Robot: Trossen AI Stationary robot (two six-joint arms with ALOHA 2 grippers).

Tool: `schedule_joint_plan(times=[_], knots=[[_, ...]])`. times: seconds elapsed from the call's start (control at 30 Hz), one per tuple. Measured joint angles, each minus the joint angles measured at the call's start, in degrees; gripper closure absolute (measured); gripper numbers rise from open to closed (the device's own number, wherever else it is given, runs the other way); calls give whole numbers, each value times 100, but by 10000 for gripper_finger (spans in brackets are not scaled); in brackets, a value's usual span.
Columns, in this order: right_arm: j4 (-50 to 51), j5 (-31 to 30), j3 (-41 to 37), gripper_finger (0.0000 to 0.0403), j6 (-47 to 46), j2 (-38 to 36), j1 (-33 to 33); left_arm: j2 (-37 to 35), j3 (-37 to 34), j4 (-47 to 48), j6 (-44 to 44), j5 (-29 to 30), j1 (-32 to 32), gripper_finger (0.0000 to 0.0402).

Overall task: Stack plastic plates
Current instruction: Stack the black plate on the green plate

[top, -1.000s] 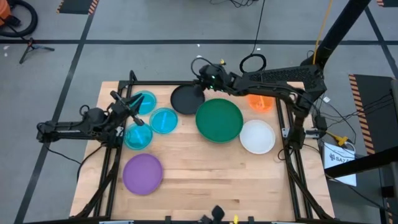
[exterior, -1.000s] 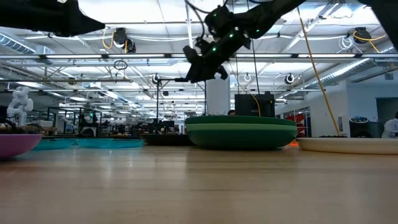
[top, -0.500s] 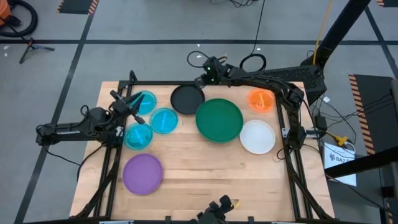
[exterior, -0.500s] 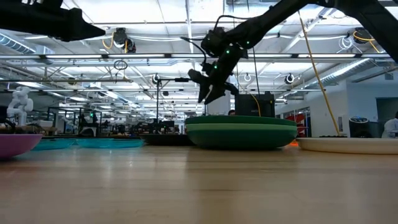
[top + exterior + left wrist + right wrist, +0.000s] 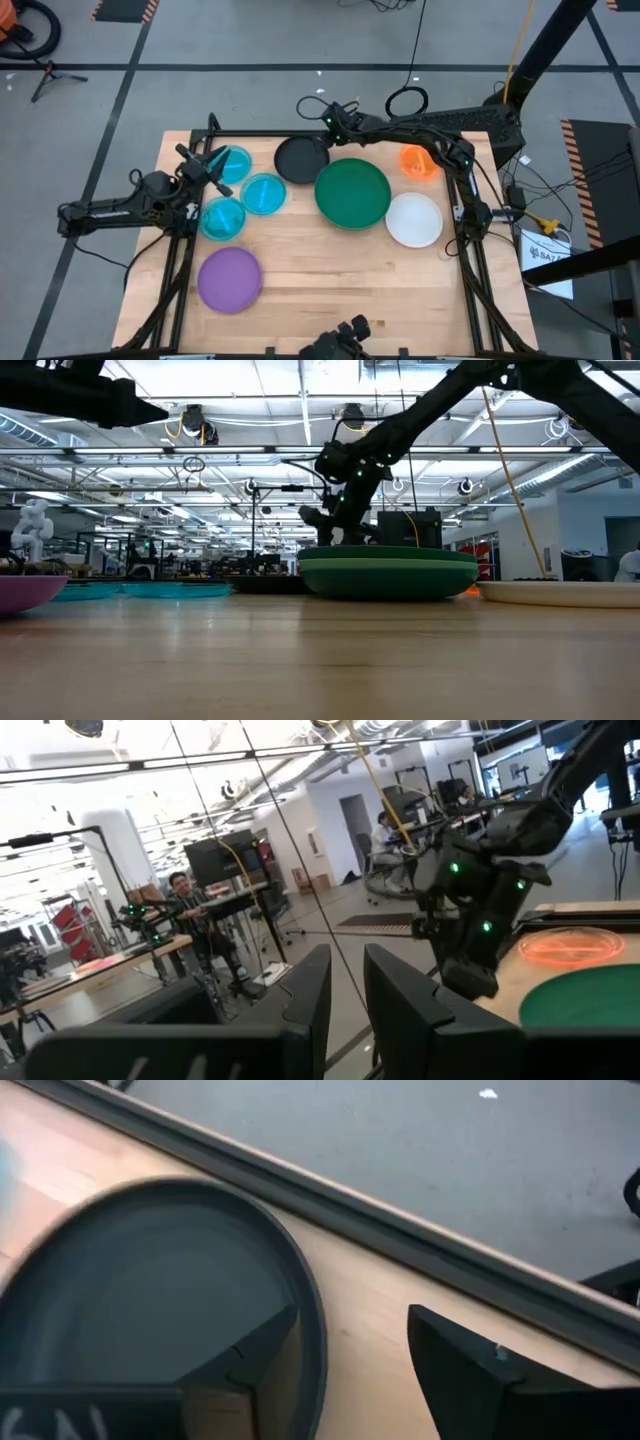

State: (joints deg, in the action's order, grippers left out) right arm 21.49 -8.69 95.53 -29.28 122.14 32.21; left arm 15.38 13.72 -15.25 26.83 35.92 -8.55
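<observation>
While its two dark fingers stand wide apart astride the raised rim of the round black plastic plate (image 5: 150,1300), one inside the lip and one outside over bare wood, the right hand (image 5: 350,1360) has not yet pinched anything. That plate lies flat on the wooden counter (image 5: 330,270) at its far edge, just beside the large dark green plastic plate (image 5: 352,192), which seems to sit on a lighter green one in the low view. A thin, stiff, light shell like this should lift easily by the rim, though the smooth plastic may slip or tilt in a narrow pinch, so a bite well over the lip looks wise. Beyond the green plate on the right arm's side are the small orange divided plate (image 5: 419,161) and the white plate (image 5: 414,219). On its other side, past the black plate, lie three translucent blue plates (image 5: 263,193) and, nearer the front, the purple plate (image 5: 230,277). The left hand (image 5: 205,170) hangs above the blue plates, fingers narrow, apparently holding nothing.
</observation>
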Motion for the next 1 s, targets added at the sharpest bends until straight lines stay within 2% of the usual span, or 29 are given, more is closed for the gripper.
schedule_joint_plan(times=[0.23, 0.43, 0.77, 1.0], knots=[[-29, 7, -2, 203, 9, 266, 88, 0, 0, 4, 3, -1, -92, 330], [-67, 484, -4, 203, 205, 361, 155, 0, 0, 4, 0, -1, -92, 330], [-212, 594, -3, 204, 256, 361, 146, 0, 0, 4, -12, 0, -92, 330], [-230, 801, 342, 204, 283, 357, 93, 0, 0, 4, -23, 0, -92, 330]])
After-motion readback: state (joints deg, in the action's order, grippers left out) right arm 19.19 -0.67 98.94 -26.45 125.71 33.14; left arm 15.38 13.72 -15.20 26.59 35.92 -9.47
